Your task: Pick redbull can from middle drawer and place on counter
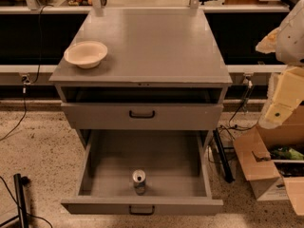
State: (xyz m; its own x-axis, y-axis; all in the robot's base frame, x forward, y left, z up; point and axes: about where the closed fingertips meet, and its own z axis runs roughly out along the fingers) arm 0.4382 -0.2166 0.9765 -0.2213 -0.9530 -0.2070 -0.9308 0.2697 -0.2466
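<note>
The middle drawer (118, 160) is pulled right out, so the can (139, 180) is open to reach from above. It stands upright on the tray, about centred and near the front panel, and the counter (156, 46) carries only a bowl (86, 53) at its left. The gripper (284, 96) hangs at the right edge, well apart from the can and partly cut off, and it is open.

Redbull can (139, 181) upright in open middle drawer (166, 167), near front; gripper (281, 104) at right edge, apart.
</note>
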